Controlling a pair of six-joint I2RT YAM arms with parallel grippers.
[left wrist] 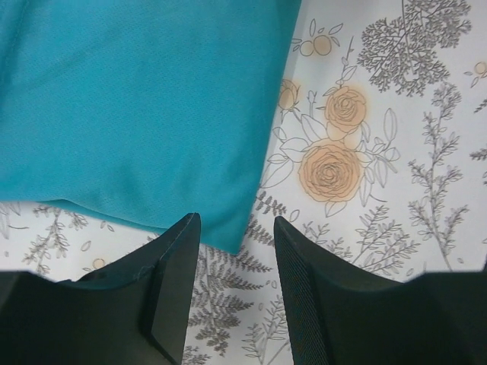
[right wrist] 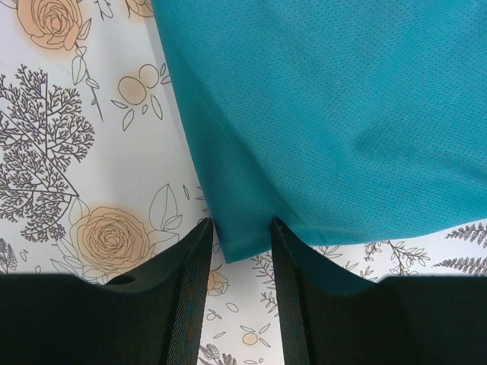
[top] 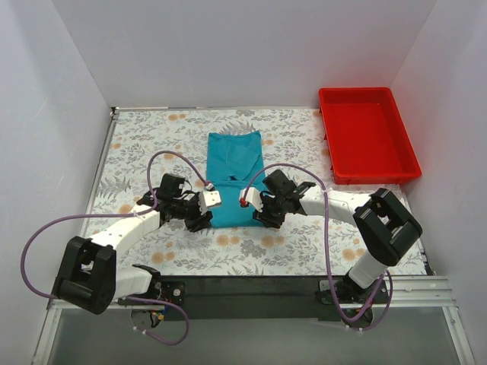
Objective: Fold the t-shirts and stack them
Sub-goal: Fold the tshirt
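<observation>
One teal t-shirt (top: 234, 163) is seen in the middle of the flowery table (top: 152, 152). It lies flat as a long, narrow strip, with its collar end far from the arms. No sleeves are seen sticking out, so the sides seem to be folded in already. That part of the job looks done.

The left gripper (top: 215, 199) is set down at the near left corner of the shirt, and the right gripper (top: 245, 201) at the near right corner. In the left wrist view a gap is seen between the fingers (left wrist: 179, 251), and the corner of the cloth pokes into that gap. It is the same in the right wrist view: the fingers (right wrist: 196, 258) are partly spread and the corner sits at their mouth. The cloth is not seen to be pinched by either gripper, and nothing is lifted.

What is probably left is for the near end to be folded over to the far end. After that the shirt has to be stacked. No other shirt and no pile can be seen. The red tray (top: 377, 176) at the far right has nothing in it.
</observation>
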